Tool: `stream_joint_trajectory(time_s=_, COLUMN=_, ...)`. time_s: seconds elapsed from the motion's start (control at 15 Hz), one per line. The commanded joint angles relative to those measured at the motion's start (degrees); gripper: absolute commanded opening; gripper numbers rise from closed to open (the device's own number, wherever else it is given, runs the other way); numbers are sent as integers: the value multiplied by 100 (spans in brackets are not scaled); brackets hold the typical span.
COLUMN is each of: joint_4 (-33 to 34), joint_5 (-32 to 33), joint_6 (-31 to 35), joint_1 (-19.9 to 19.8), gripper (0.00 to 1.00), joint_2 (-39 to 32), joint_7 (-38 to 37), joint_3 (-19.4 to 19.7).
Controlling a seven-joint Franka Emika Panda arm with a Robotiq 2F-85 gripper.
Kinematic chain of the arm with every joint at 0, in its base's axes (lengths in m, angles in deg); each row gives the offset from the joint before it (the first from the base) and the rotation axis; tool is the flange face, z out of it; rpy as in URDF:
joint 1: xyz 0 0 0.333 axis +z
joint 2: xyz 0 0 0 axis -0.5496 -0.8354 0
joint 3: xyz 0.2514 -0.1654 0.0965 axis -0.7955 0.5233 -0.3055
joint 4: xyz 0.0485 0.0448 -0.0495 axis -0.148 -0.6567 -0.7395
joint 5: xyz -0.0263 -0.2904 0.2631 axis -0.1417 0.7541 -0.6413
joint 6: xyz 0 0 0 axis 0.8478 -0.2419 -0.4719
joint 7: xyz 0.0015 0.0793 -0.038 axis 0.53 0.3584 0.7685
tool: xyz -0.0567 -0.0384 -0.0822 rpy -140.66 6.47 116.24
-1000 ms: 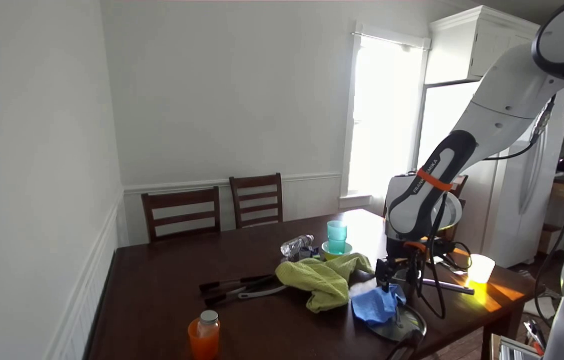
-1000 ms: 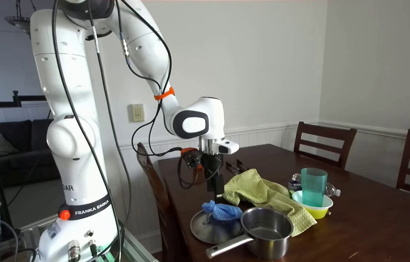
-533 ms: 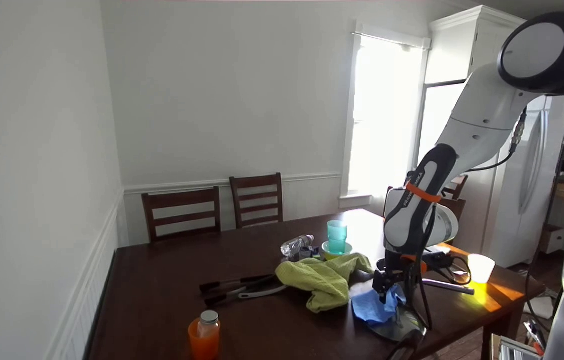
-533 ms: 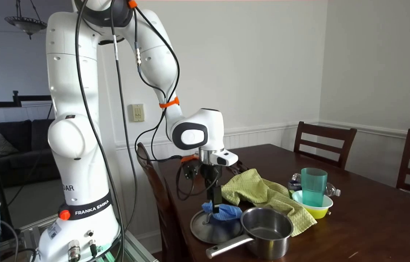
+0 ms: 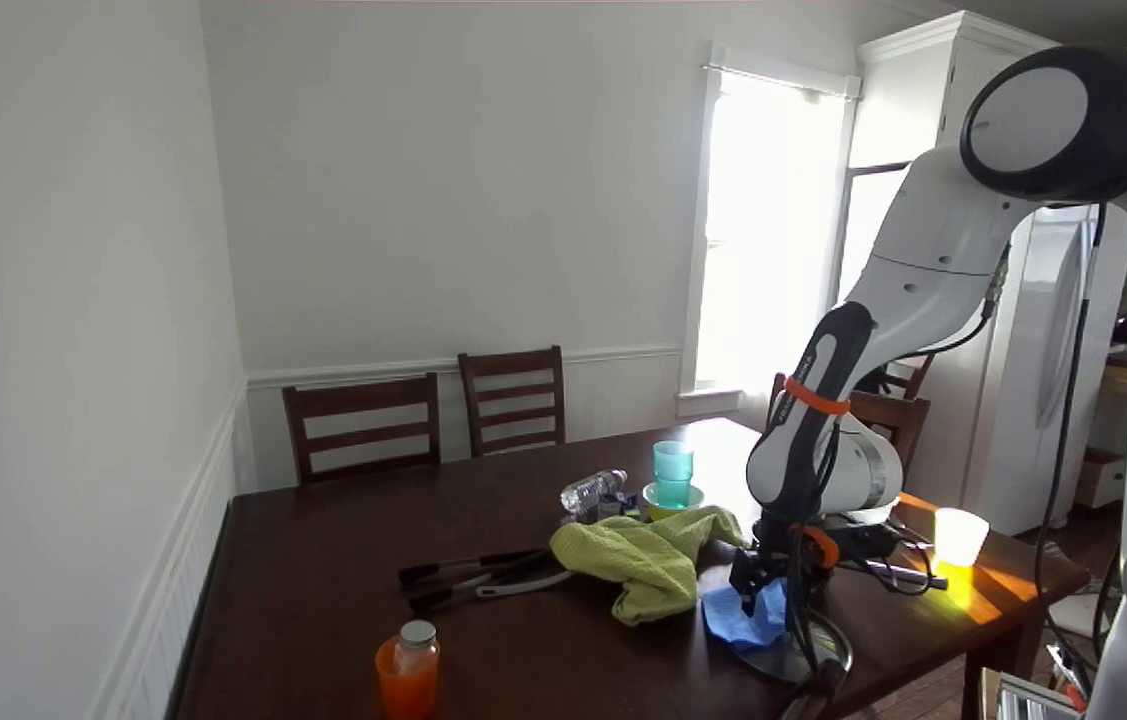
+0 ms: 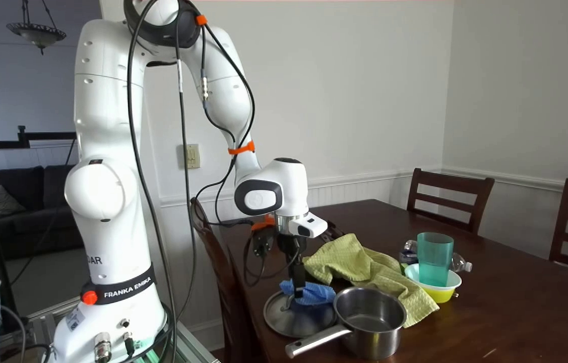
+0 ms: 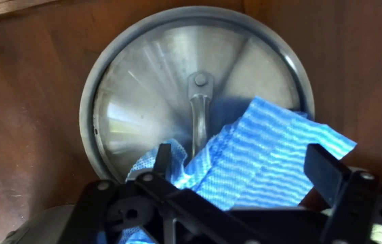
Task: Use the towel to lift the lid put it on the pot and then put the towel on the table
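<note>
My end effector [image 7: 243, 164] is descending over the blue towel [image 7: 265, 152], jaws standing apart, the lid [image 7: 157, 98] presenting its handle [image 7: 200, 113] crosswise to my closing direction.

In an exterior view: the gripper [image 6: 298, 292] is pointed down at the blue towel [image 6: 318, 294], overlapping it in the picture; contact and jaw spread can't be confirmed. Towel is bunched over the far part of the lid [image 6: 295, 321], which is laid flat on the table [image 6: 520, 322]. The pot [image 6: 374, 342] is stood upright just beside the lid, pot handle [image 6: 319, 341] pointed picture-left. A green towel [image 6: 364, 268] is crumpled behind it. A teal cup [image 6: 435, 258] is stood in a white-and-yellow bowl [image 6: 440, 295]; a clear bottle [image 6: 460, 263], lying down, is partly hidden behind. Two wooden chairs [image 6: 452, 183] are parked at the far side.
</note>
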Motion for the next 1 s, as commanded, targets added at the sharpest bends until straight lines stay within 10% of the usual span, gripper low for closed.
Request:
stream_joint_trajectory(time_s=0.0, joint_4=102, joint_5=-574, joint_6=227, joint_1=-324, gripper=93, joint_2=-224, joint_7=484, joint_3=-407)
stream_joint_trajectory(time_s=0.6, joint_4=206, joint_5=-450, joint_6=588, joint_1=-501, gripper=98, joint_2=-698, joint_7=594, joint_3=-391)
stream_joint_trajectory(time_s=0.93, joint_4=323, joint_5=-481, joint_6=592, joint_1=-676, gripper=51, joint_2=-868, joint_7=689, joint_3=-516)
